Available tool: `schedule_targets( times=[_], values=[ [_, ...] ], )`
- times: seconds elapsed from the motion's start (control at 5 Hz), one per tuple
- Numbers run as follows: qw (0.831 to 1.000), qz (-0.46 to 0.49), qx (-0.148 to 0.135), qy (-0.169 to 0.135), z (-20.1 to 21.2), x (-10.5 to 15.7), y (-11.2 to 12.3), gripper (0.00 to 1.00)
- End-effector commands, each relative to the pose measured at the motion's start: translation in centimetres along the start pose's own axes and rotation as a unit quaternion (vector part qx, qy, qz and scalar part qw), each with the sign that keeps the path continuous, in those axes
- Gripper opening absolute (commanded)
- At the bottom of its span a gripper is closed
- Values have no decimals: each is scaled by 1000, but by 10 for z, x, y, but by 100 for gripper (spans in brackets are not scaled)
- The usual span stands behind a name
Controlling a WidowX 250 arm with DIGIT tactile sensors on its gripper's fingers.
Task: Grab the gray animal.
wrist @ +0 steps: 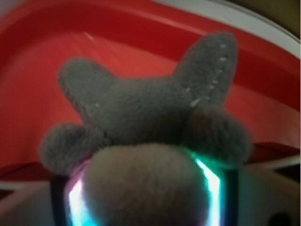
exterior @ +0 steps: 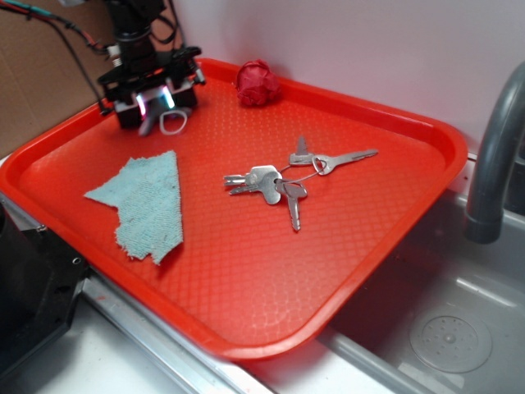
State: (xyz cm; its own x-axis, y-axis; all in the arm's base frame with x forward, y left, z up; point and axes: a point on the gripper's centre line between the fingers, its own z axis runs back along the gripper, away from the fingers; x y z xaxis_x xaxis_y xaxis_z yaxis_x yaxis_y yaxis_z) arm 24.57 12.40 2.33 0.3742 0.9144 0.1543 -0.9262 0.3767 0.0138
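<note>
Gray animal (wrist: pixel 150 117) between end effector (wrist: pixel 143 197) pads

A kitchen-style sink counter, probably a mock or test setup rather than a lived-in home. A large red plastic serving tray (exterior: pixel 246 279) rests across a stainless steel sink basin (exterior: pixel 443 328), with a round drain (exterior: pixel 450 337) visible in its floor and a curved gray faucet spout (exterior: pixel 495 156) rising at the right. A plain pale wall (exterior: pixel 369 49) stands behind, brown cardboard (exterior: pixel 41 82) lines the left side, and a black robot arm (exterior: pixel 139 41) reaches over the tray's far corner.
</note>
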Motion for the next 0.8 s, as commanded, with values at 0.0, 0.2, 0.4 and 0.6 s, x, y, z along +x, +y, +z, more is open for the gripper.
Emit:
schedule_targets(
  times=[0.0, 0.2, 0.4, 0.6],
  values=[
    [972, -226, -23, -54, 110, -47, 59, 0],
    [936, -345, -41, -60, 129, -67, 71, 0],
    [912, -404, -53, -42, 155, -72, 60, 0],
    [902, -427, -61, -12, 178, -79, 44, 0]
  ],
)
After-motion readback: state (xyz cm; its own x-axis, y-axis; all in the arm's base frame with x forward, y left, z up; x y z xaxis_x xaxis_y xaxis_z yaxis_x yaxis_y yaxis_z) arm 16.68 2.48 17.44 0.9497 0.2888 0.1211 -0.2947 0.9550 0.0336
